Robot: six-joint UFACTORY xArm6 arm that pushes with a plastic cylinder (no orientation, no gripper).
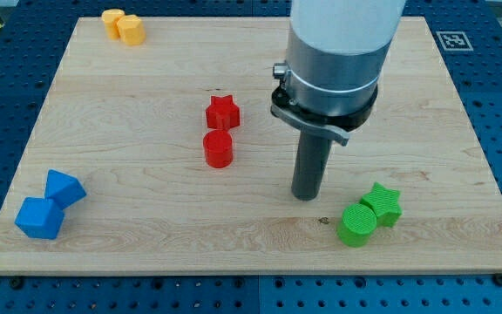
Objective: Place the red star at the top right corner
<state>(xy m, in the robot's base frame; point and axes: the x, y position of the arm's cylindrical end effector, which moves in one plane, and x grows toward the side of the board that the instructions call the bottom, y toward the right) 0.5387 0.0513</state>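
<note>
The red star (222, 112) lies near the middle of the wooden board (146, 201), just above a red cylinder (219, 149). My tip (306, 196) rests on the board to the right of and below the red star, about a hand's width away, touching no block. The arm's grey and white body rises above it toward the view's top. The board's top edge is partly hidden behind the arm.
Two yellow blocks (124, 25) sit at the top left. Two blue blocks (49, 204) sit at the bottom left. A green star (382, 203) and a green cylinder (356, 224) sit at the bottom right, close to my tip.
</note>
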